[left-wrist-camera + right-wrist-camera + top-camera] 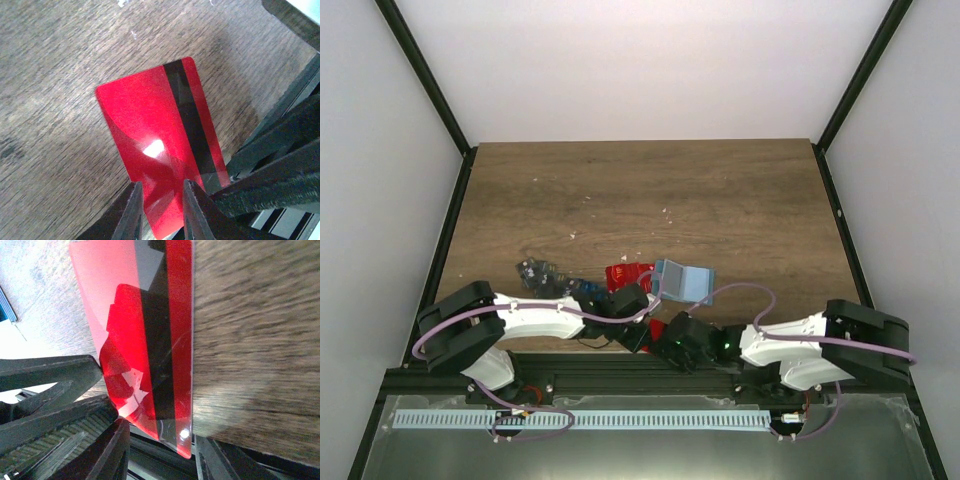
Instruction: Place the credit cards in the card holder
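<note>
Wooden table (720, 200) underneath: a red credit card (150, 125) is flanked by the left gripper (162, 186) and the right gripper (160, 442), fingers parted; whether it is pinched cannot be told.

The card holder (685, 281) lies on the table (740, 200). Loose credit cards (623, 274) trail off to its left. 1 card (656, 327) is nearer than the holder, slightly left, by the table's front edge.

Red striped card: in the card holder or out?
Out: red card shows against bare wood; card holder sits apart, farther back.
</note>
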Motion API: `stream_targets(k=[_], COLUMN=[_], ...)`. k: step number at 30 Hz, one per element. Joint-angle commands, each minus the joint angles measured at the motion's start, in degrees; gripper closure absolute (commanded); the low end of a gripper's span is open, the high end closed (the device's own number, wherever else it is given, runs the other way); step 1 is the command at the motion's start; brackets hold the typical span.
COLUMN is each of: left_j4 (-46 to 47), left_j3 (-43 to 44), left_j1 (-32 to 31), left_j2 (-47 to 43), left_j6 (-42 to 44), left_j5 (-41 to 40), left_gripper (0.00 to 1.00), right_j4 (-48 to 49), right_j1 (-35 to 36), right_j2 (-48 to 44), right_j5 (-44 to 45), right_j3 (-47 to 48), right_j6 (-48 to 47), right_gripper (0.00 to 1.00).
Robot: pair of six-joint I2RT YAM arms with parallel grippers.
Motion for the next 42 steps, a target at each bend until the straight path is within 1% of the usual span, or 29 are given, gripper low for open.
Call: stream_targets(k=[1,5,12,15,19,22,24,26,29,32,33,37,41,42], left_j4=[-0.81,-0.67,-0.96,-3.31,-8.09,-10.97,-12.79,-14.22,-15.04,-13.78,-12.92,-8.57,-2.77,-1.71], left_j3=[-1.84,-1.94,-1.36,0.08,4.02,6.76,8.33,9.69,11.45,12.4,12.53,12.39,11.76,11.7], left_j1=[-0.28,-0.33,-0.27,-0.27,0.94,3.74,5.95,8.42,11.91,16.3,17.74,23.43,26.78,27.09], left_j2=[0.93,1.05,0.31,-1.81,-7.2,-11.36,-13.96,-16.35,-18.88,-19.85,-19.86,-19.48,-19.2,-19.14], left_j6=[-0.6,-0.68,-1.13,-1.72,-2.23,-2.08,-1.63,-0.97,0.06,0.96,1.23,1.94,2.34,2.22], left_j5=[3.23,3.39,3.26,1.08,-2.02,-2.83,-3.28,-3.44,-2.76,0.41,2.21,10.44,21.81,23.55], left_gripper=[0.76,0.78,0.79,0.78,0.74,0.72,0.7,0.67,0.65,0.64,0.63,0.61,0.57,0.56], right_j4=[5.38,5.58,2.31,-0.89,-6.12,-9.96,-12.01,-12.55,-10.99,-9.96,-9.37,-5.96,0.08,1.57], right_j1=[0.21,0.21,0.18,0.17,-0.07,-2.33,-5.1,-9.3,-19.23,-28.11,-31.18,-37.8,-43.15,-43.92], right_j2=[-0.15,-1.43,-3.98,-6.05,-12.53,-19.28,-23.07,-26.21,-28.5,-28.74,-28.05,-24.43,-22.15,-21.96], right_j5=[3.37,4.42,4.92,5.04,7.54,8.94,7.88,4.69,-5.54,-13.14,-16.62,-26.35,-37.13,-39.1], right_j3=[-1.9,-2.66,-2.52,-1.86,-1.07,0.85,2.3,3.25,4.14,5.72,6.91,9.29,8.75,8.45], right_j6=[0.6,0.46,0.15,-0.04,-2.36,-8.09,-12.83,-19.93,-29.83,-37.83,-40.63,-49.5,-52.57,-52.97], right_gripper=[0.63,0.7,0.9,0.99,0.99,0.99,0.99,0.99,0.99,0.99,0.99,0.99,0.99,0.99])
